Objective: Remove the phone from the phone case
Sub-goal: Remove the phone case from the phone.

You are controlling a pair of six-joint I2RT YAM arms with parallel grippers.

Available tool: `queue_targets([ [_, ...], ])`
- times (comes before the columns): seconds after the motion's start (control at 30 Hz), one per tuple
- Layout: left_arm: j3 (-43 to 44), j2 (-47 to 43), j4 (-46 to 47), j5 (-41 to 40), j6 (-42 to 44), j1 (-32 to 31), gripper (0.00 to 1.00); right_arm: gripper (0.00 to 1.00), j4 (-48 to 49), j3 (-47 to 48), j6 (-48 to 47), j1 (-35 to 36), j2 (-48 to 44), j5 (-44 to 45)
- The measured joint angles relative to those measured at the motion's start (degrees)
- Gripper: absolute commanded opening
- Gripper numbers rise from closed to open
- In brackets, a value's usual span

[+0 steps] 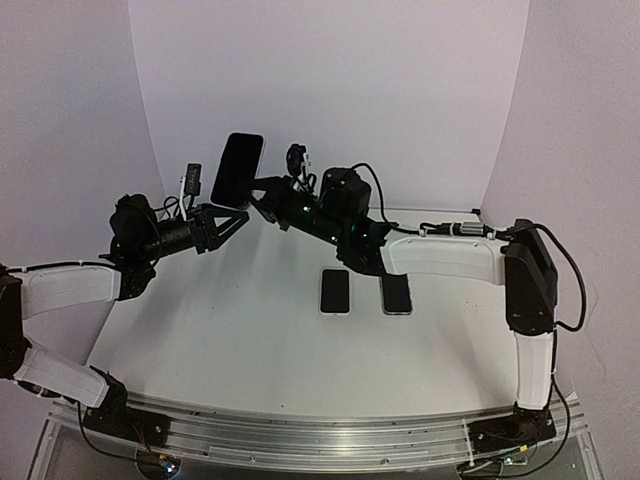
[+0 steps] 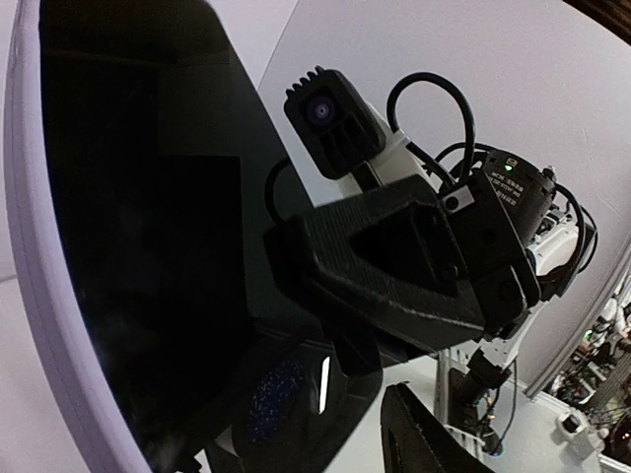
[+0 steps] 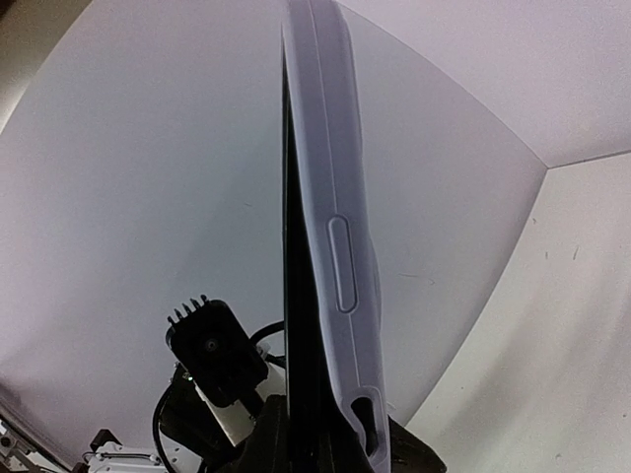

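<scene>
The phone (image 1: 238,168), inside its pale case (image 3: 330,177), stands upright in the air between both arms. The right end effector (image 1: 264,192) is clamped on its lower end. The left end effector (image 1: 228,222) grips nothing. We think the right hold must be firm while the left peels the case rim at one corner, slowly.

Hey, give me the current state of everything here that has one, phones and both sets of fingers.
Held phone: upright in the air, still in its case.
Right fingers: shut on held phone.
Left fingers: open beside its lower edge.
Two table phones: lying flat, untouched.
</scene>
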Motion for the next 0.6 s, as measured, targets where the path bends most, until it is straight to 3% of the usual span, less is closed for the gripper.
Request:
queue_targets([
  [0.27,1.34,0.0,2.82,-2.11,-0.04,-0.38,0.2,0.0,2.09,0.79,-0.28,0.63,0.11,0.29],
  [0.6,1.34,-0.3,3.67,-2.12,3.9,-0.22,0.0,0.0,4.6,0.79,0.08,0.74,0.11,-0.02],
])
